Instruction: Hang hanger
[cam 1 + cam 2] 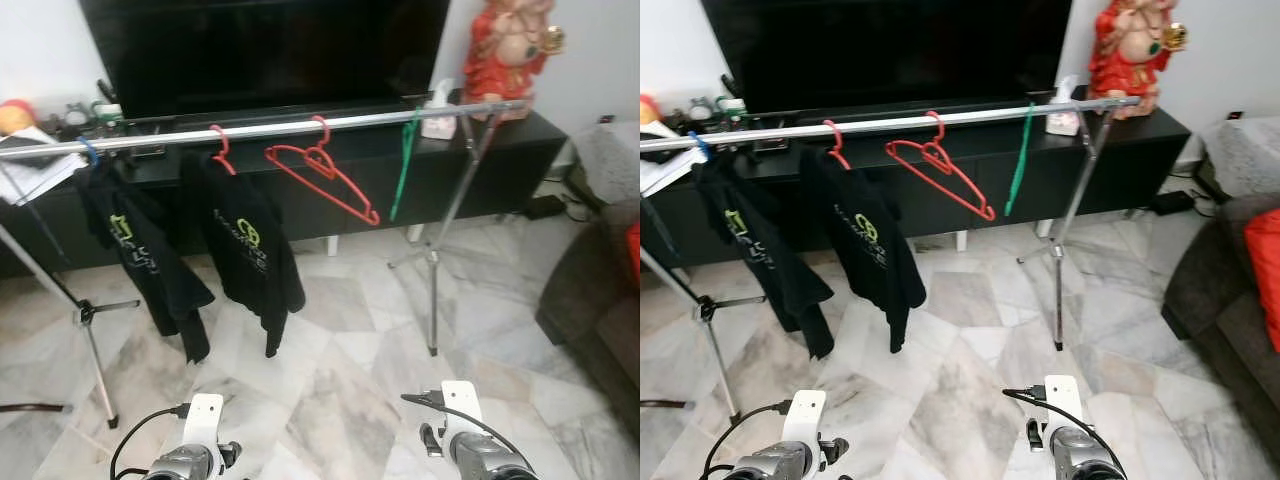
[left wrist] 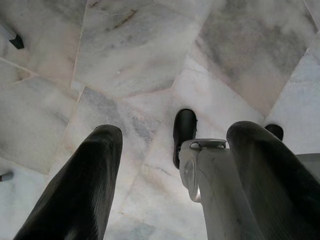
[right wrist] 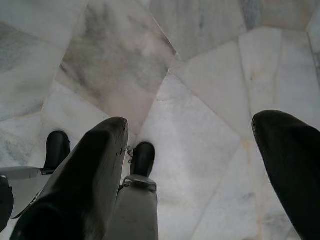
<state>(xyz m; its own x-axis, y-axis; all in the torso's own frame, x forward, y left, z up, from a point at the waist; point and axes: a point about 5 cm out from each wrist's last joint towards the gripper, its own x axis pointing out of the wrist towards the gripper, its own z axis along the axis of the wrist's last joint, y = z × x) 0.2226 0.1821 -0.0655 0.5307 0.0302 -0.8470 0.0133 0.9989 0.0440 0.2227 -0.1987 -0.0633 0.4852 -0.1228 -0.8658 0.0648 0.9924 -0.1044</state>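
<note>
A marble floor [image 1: 340, 330] of pale, grey-veined, angular slabs spreads across the lower half of the head views. At 12 o'clock a large black television [image 1: 265, 50] stands on a long, low black cabinet [image 1: 500, 160]. Across the front of both runs a silver metal rail [image 1: 300, 127], from 9 o'clock to about 2 o'clock, borne on thin tripod stands; the right stand [image 1: 440, 230] sits at 3 o'clock of centre, and the left stand [image 1: 85, 320] at 8 o'clock.

Two black garments with green print hang from the rail: one [image 1: 140, 250] at 9 o'clock on a blue hanger, the other [image 1: 250, 250] nearer the centre on a red hanger hook [image 1: 220, 148]. Just right of it an empty red plastic hanger [image 1: 325, 178] hangs tilted on the rail, one corner dropped low. Further right a green hanger [image 1: 403, 165] hangs edge-on, so its shape is hard to make out.

A red figurine [image 1: 510, 50] at 1 o'clock is cut off by the frame's top. A dark sofa [image 1: 590, 300] at 4 o'clock is cut by the edge. Small clutter at 10 o'clock on the cabinet is too blurred to tell.

Both arms hang low at 6 o'clock. The left gripper [image 2: 170, 150] points at the floor with its fingers spread wide, empty. The right gripper [image 3: 195, 145] likewise, fingers wide apart over bare marble; the robot's black feet [image 3: 143, 159] show beneath.
</note>
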